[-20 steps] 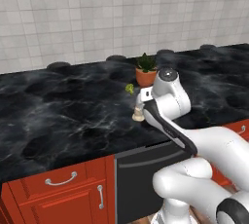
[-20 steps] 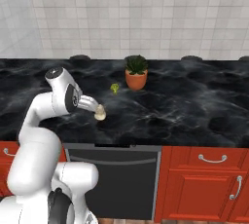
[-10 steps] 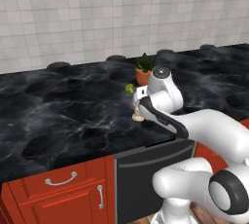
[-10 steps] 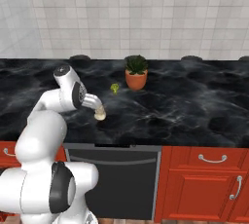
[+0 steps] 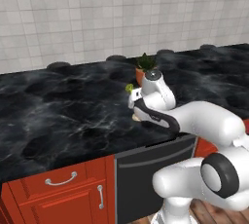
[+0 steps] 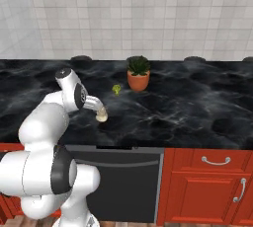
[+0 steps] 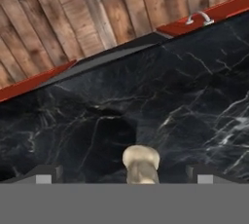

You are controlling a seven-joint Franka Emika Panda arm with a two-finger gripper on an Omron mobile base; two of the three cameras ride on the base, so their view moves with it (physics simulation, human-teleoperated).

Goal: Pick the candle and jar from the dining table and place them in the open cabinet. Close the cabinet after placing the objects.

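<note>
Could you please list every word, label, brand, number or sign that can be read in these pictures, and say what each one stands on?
None: no readable text in any view.
The candle, the plant pot, the dining table, the red drawer fronts and the tiled wall all carry no lettering.

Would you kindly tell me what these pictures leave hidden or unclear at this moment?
- Candle: in the hand view its top is hidden behind the grey gripper body; in the left base view the arm hides most of it.
- Candle wick: too small to make out in the right base view.
- Gripper: in the right base view, too small to tell whether the fingers touch the candle.
</note>
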